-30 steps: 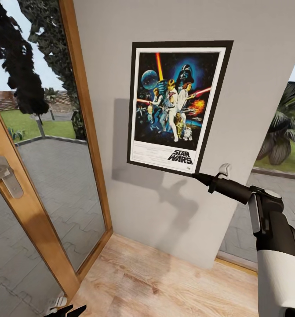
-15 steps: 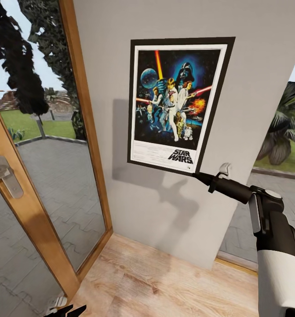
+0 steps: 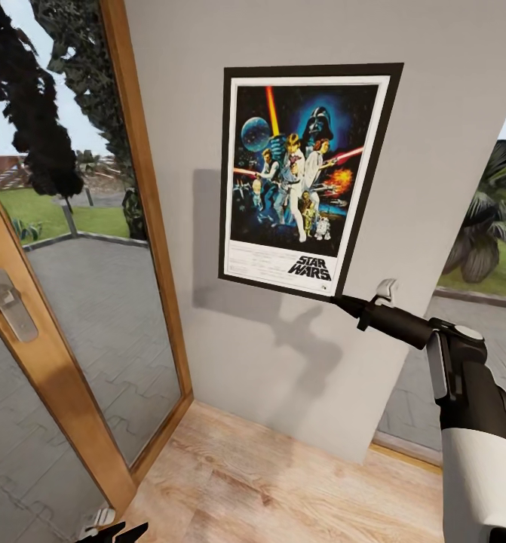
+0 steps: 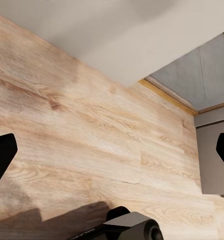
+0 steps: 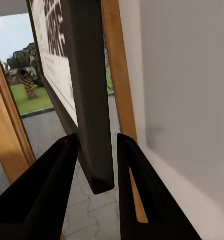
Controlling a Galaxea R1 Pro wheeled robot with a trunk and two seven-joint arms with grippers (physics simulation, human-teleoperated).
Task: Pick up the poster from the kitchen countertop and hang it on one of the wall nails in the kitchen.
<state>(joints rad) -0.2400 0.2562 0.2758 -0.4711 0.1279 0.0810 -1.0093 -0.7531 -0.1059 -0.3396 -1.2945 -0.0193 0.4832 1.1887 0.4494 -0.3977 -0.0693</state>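
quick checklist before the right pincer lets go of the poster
1. Right pincer grips the poster at its lower corner: ok.
2. Poster up against the wall: not ok, there is a gap.
3. Poster hooked on a nail: cannot tell, no nail is visible.
4. Poster hanging straight: not ok, it looks slightly tilted.
5. Left pincer open and empty over the wood floor: ok.
6. Door apart from the poster: ok.

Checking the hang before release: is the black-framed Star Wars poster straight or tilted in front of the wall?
Slightly tilted: the black-framed Star Wars poster is held clear of the grey wall, and the right hand is shut on its lower corner. Whether it hangs on a nail cannot be told.
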